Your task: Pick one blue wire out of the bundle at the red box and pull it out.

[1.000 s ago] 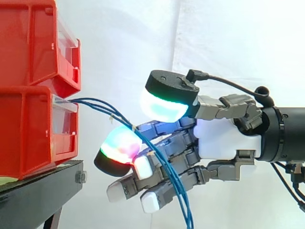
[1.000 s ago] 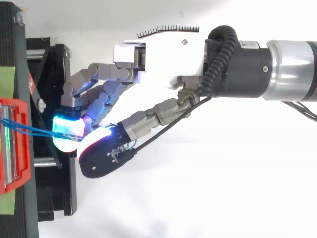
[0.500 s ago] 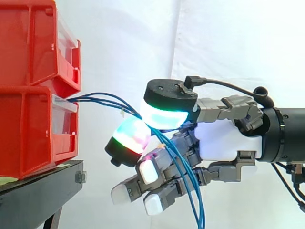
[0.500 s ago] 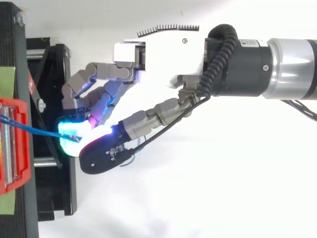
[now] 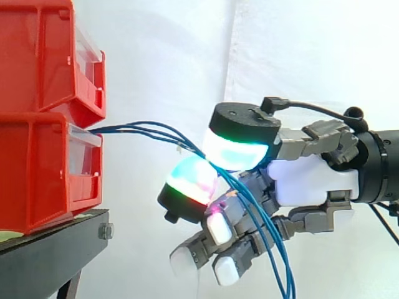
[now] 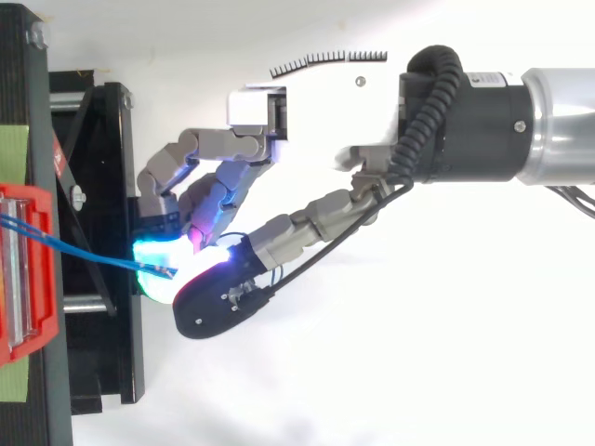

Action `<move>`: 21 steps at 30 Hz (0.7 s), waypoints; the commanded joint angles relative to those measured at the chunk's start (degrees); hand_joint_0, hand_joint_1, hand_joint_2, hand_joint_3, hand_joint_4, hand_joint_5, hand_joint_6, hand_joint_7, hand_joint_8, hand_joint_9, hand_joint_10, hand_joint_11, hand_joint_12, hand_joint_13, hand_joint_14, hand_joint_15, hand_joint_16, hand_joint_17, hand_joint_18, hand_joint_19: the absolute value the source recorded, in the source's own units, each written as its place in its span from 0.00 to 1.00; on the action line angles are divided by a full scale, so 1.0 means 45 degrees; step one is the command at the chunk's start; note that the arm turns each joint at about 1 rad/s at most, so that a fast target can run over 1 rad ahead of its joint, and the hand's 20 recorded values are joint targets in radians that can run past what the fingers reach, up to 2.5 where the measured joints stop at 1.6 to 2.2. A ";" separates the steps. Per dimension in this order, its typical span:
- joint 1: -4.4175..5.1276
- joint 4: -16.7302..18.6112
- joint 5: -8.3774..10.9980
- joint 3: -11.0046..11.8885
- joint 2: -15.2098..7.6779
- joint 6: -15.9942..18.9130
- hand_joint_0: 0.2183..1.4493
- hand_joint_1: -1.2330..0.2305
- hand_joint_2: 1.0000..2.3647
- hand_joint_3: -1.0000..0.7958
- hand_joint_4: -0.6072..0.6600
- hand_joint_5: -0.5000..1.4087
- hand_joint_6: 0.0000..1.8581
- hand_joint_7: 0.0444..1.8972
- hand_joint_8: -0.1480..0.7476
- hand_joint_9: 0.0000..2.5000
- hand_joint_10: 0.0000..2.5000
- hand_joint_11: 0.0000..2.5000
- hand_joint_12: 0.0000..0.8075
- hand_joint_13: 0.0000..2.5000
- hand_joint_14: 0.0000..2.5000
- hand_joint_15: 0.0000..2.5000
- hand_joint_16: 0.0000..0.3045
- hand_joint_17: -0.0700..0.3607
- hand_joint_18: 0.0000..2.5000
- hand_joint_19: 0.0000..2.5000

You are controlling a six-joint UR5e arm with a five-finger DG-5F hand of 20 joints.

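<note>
Side view: blue wires (image 5: 134, 129) are coming out of the front of the lower red box (image 5: 37, 168) and running nearly level to the right. The robot hand (image 5: 312, 187) is pinching them between two glowing pads (image 5: 237, 152). Several strands seem to be passing thru the pinch, can't tell which is actually clamped. Past the pads they're drooping loosely below the fingers.

Top view: the robot hand (image 6: 316, 116) is reaching in from the right, pads meeting on the wire just right of the black stand (image 6: 107, 167), apart from the box.

Handling, as I'm judging it: thin, light, floppy, prob. slick-jacketed. Best hold is a firm pad pinch on one strand near the box. Slipping is looking like the main risk.
</note>
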 commanded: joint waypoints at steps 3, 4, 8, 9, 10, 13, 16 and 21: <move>0.0002 -0.0532 -0.0196 0.0000 0.0112 -0.0035 0.33 0.40 0.00 0.28 0.62 0.17 0.50 0.56 0.56 0.35 0.01 0.20 0.53 0.26 0.00 0.11 0.18 0.44 0.28 0.17; 0.0002 -0.0629 -0.0235 0.0000 0.0112 -0.0035 0.31 0.43 0.00 0.28 0.62 0.17 0.49 0.57 0.56 0.35 0.01 0.20 0.54 0.26 0.00 0.11 0.18 0.44 0.28 0.17; -0.0017 -0.0805 -0.0313 0.0000 0.0190 -0.0035 0.29 0.52 0.00 0.28 0.63 0.18 0.49 0.56 0.57 0.36 0.01 0.20 0.54 0.26 0.00 0.11 0.18 0.44 0.28 0.18; -0.0017 -0.0805 -0.0313 0.0000 0.0190 -0.0035 0.29 0.53 0.00 0.28 0.63 0.18 0.49 0.56 0.57 0.36 0.01 0.20 0.54 0.26 0.00 0.11 0.18 0.45 0.28 0.18; -0.0017 -0.0824 -0.0313 0.0000 0.0210 -0.0035 0.28 0.54 0.00 0.28 0.64 0.18 0.49 0.56 0.57 0.36 0.01 0.20 0.54 0.26 0.00 0.11 0.18 0.45 0.28 0.18; -0.0037 -0.0922 -0.0313 0.0000 0.0288 -0.0035 0.27 0.51 0.00 0.28 0.65 0.18 0.49 0.57 0.58 0.36 0.00 0.20 0.55 0.26 0.00 0.12 0.18 0.45 0.28 0.18; -0.0056 -0.0942 -0.0313 0.0000 0.0288 -0.0035 0.27 0.45 0.00 0.31 0.65 0.17 0.49 0.58 0.58 0.36 0.01 0.21 0.55 0.26 0.00 0.12 0.18 0.45 0.28 0.18; -0.0056 -0.0942 -0.0313 0.0000 0.0288 -0.0055 0.23 0.42 0.00 0.28 0.66 0.17 0.49 0.56 0.59 0.36 0.01 0.21 0.57 0.26 0.00 0.12 0.19 0.47 0.28 0.18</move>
